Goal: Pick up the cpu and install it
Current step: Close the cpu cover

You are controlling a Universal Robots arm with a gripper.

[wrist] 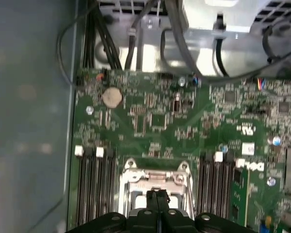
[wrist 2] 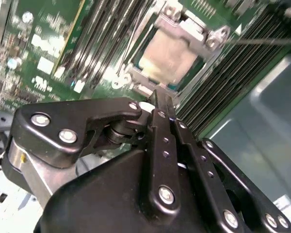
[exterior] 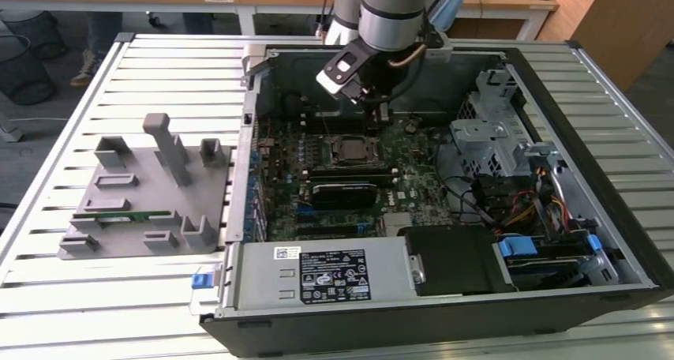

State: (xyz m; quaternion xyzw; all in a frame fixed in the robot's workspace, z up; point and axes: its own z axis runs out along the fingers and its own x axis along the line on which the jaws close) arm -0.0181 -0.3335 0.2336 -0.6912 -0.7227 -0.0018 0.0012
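Observation:
The cpu is a flat, dull silver square lying inside the metal socket frame on the green motherboard. It also shows in the exterior view, cpu, mid-board in the open computer case. My gripper hangs just above the board, a little behind the socket. In both wrist views its black fingers are pressed together with nothing between them, gripper, gripper, and the tips stand close over the socket frame's edge.
Case walls ring the board. A black block lies in front of the socket, with the power supply nearer still. The drive cage and cables crowd the exterior view's right. A grey fixture with a green memory stick stands left.

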